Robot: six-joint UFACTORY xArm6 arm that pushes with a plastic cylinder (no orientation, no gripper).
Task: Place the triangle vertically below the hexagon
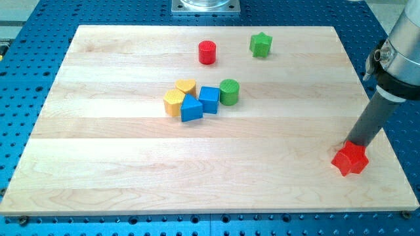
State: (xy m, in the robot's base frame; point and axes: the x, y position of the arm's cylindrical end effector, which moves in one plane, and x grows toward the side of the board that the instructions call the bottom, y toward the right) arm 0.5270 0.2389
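Blocks cluster far to the view's left of my tip [352, 145]: blue triangle [191, 108] touching yellow hexagon [173, 102], yellow heart [186, 86], blue cube [209, 99], green cylinder [229, 92]. My tip, a bare rod without jaws, seemingly touches the red star [350, 160]. No containers hold anything.

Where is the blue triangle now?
The blue triangle sits left of the board's centre, touching the yellow hexagon on its left and the blue cube on its right.

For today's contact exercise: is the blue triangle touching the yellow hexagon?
Touching. The camera view shows the blue triangle pressed against the yellow hexagon with no board visible between them; my tip is far off by the red star.
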